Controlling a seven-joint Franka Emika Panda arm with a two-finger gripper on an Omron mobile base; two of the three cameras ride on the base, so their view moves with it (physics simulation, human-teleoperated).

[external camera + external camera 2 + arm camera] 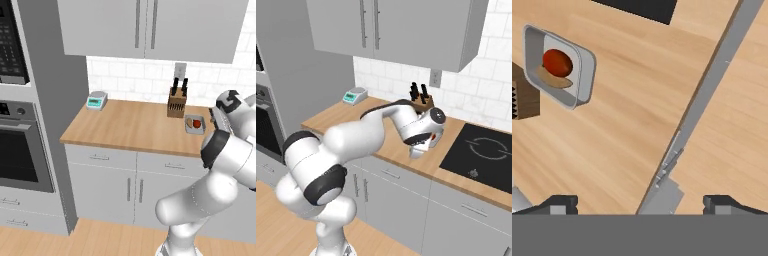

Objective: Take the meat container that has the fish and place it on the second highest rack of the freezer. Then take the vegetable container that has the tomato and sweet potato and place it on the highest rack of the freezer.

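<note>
jaws (640, 202) spread, empty, over desk (125, 127) front edge | veg tray (194, 124) w/ tomato (197, 123) + sweet potato (554, 80) beside knife block (176, 104), far from jaws toward wall | tray long axis runs near-far | next: reach far, center over tray

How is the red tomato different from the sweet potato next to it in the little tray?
The tomato is bright red and round; the sweet potato is dull orange-brown and long and flattish. The tomato looks plumper, the sweet potato thinner. Both lie side by side in the same grey tray on the wooden counter.
</note>
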